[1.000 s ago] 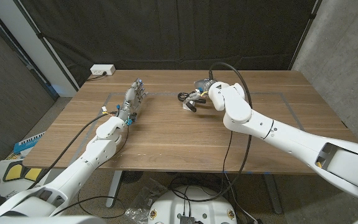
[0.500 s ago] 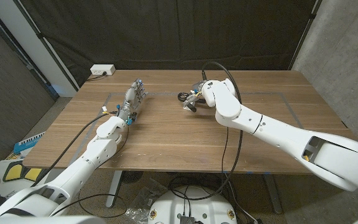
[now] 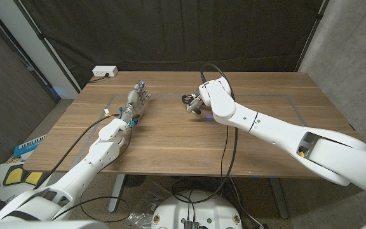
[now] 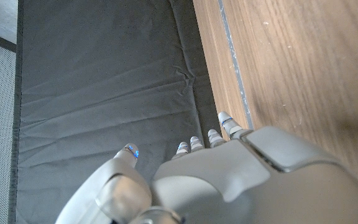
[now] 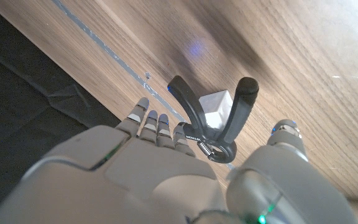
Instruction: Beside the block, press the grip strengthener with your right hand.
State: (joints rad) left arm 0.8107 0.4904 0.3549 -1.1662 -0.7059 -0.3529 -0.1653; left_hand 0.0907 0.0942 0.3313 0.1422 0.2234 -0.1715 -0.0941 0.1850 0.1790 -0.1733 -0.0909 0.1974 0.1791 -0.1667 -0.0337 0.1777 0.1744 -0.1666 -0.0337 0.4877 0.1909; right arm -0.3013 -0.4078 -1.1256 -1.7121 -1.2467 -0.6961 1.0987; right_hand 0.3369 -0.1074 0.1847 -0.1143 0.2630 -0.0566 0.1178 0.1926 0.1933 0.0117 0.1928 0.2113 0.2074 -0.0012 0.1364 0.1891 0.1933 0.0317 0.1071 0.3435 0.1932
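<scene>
Closing in on the grip strengthener (image 5: pixel 213 118) is the step judged to be in hand: the right hand (image 5: pixel 166 180) is being held directly over the tool, near the middle of the table's far edge, and no squeeze is being shown yet. In the right wrist view the 2 black handles are being seen splayed apart in a V, joined at a coiled spring close to the palm, with the white block (image 5: pixel 217 107) sitting between them on the wooden table (image 3: pixel 170 137). The fingers (image 5: pixel 157 127) are being shown extended beside 1 handle and the thumb (image 5: pixel 288 134) beside the other, so the hand is being kept spread around the tool; whether either is touching a handle cannot be told. The next move is judged to call for fingers and thumb being drawn together on both handles without the block being knocked.

The right arm is being stretched from the near right corner across the table. The left hand (image 3: pixel 137 100) is being kept near the far left corner, fingers extended, with nothing held.
</scene>
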